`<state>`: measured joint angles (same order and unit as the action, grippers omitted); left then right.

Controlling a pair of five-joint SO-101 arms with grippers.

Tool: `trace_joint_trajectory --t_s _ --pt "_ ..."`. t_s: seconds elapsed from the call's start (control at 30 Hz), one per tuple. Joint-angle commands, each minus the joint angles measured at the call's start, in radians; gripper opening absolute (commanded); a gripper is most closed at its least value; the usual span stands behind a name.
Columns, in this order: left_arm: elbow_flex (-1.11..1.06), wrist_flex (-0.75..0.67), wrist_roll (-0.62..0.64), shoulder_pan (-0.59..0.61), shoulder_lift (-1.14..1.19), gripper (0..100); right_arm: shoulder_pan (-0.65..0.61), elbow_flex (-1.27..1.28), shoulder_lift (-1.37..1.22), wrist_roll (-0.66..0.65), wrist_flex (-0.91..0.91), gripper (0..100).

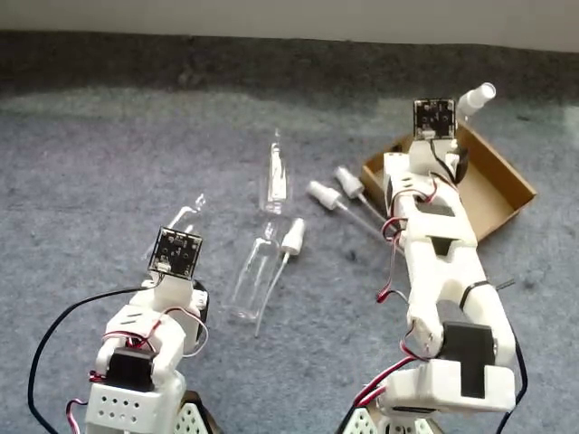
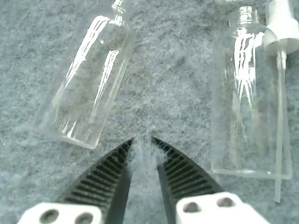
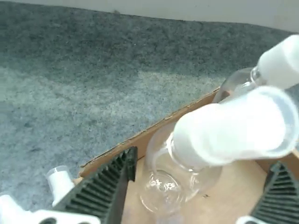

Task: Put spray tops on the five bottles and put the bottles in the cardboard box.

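Seemingly mid-boxing, the wide-open right claw (image 3: 205,161) straddles, without gripping, a capped bottle (image 3: 233,126) in the cardboard box (image 3: 135,142) and should next lift clear; the barely open, empty left claw (image 2: 142,140) faces a bare bottle (image 2: 86,74).

The right gripper (image 3: 205,158) is hanging over a cardboard box (image 3: 140,137), with its two black ribbed fingers (image 3: 107,184) standing wide apart. Between them a clear bottle (image 3: 177,186) is tilting above the box floor, wearing a white spray top (image 3: 224,135) under a see-through cap. A second bottle (image 3: 233,86) with a white top is showing behind it by the box rim. A loose spray top (image 3: 60,182) is lying on grey carpet (image 3: 93,70) just outside the box.
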<state>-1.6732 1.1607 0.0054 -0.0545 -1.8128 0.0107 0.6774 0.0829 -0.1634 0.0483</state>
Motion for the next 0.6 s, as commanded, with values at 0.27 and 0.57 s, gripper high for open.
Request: trace_joint_trajectory --t_s 0.27,0.57 --pt "-0.022 -0.014 -0.005 -0.01 -0.01 0 0.013 -0.021 0.289 0.009 0.2 37.6" --pt "-0.022 -0.014 -0.005 -0.008 -0.01 0 -0.025 -0.015 0.595 0.008 0.449 37.6"
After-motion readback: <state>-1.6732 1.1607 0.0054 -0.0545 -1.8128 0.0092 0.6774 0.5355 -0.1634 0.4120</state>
